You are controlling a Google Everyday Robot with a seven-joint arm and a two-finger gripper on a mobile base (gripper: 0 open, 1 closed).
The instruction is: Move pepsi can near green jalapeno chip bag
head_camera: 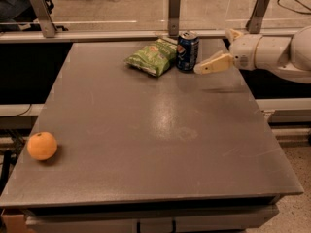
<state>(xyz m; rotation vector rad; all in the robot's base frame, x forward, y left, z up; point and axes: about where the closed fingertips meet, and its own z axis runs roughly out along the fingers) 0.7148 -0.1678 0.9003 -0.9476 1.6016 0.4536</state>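
The pepsi can (187,51), dark blue with a silver top, stands upright at the far edge of the grey table (146,144). The green jalapeno chip bag (151,57) lies just to its left, touching or almost touching it. My gripper (203,67), with cream fingers, hovers just right of the can, apart from it, open and empty. The white arm (272,52) reaches in from the right.
An orange (42,145) sits near the table's front left corner. Metal posts (174,11) and a rail run along the far edge behind the can and bag.
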